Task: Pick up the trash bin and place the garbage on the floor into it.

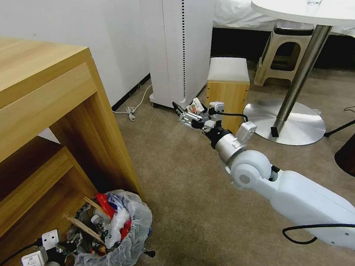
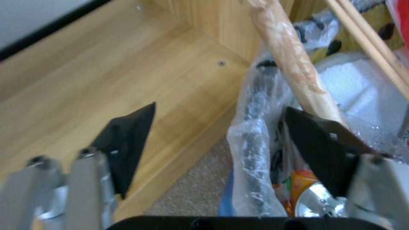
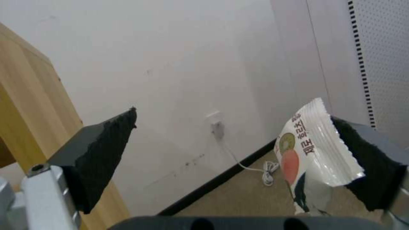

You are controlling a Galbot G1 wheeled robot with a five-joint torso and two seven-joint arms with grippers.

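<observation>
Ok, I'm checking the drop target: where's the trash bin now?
The trash bin sits low on the left in the head view, on the carpet against the wooden desk's leg, with the left gripper at its rim.

Bright, even room light in the head view, straight lines bowing at the edges; glare gleams on the round silver metal table base [image 1: 294, 122]; both wrist views look soft, slightly blurred.

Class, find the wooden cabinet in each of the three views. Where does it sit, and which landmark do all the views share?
Head view: the wooden cabinet takes the left side, with the trash bin at its foot.
Left wrist view: its boards lie beyond the open left pincer, beside the bin.
Right wrist view: its side stands past the open right pincer, against the wall.
Shared landmark: the beige carpet.
</observation>
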